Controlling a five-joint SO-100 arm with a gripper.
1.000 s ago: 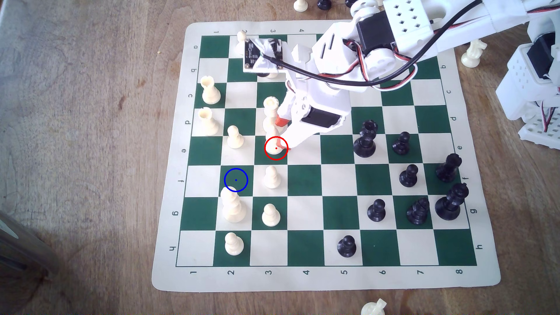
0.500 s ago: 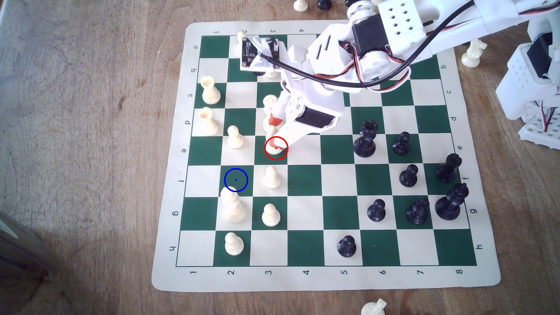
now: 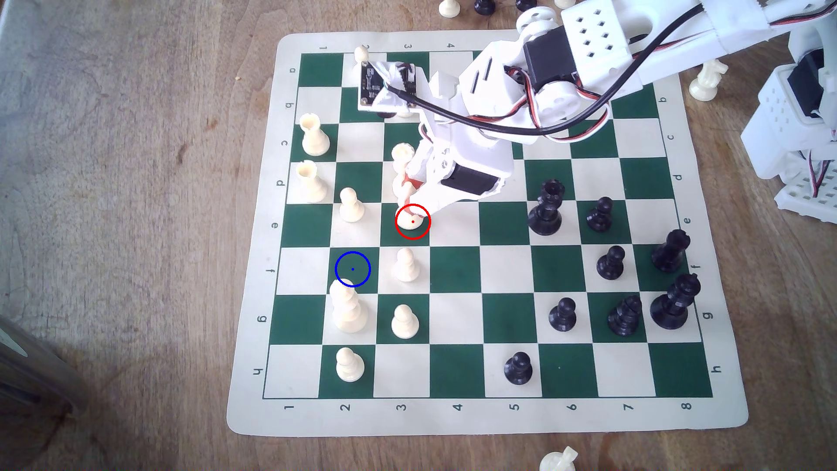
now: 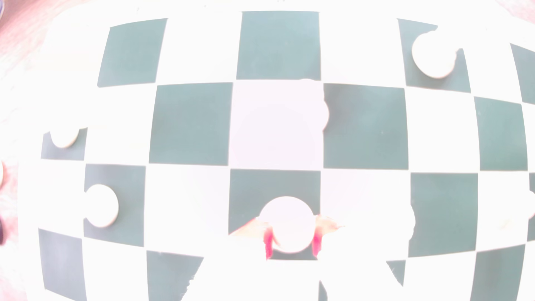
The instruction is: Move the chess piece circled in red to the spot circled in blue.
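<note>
The chess piece circled in red (image 3: 411,222) is a cream piece standing on a dark green square in the exterior view. My white gripper (image 3: 416,209) reaches down over it from the upper right. The overexposed wrist view shows the piece's round outline (image 4: 286,224) with a red finger pad (image 4: 268,244) against one side and a second pad against the other, so the gripper is shut on it. Its base still rests on the board. The spot circled in blue (image 3: 353,269) is a bare green square, one row nearer and one column toward the exterior view's left.
A cream pawn (image 3: 406,267) stands just right of the blue spot and a tall cream piece (image 3: 348,308) just below it. A crowned cream piece (image 3: 403,165) stands right behind the gripper, and another pawn (image 3: 351,206) to its left. Several black pieces (image 3: 545,210) fill the board's right side.
The arm has shifted slightly left and lowered. The orange-tipped finger has swung in against the circled piece, narrowing the gap. The piece has not moved.
</note>
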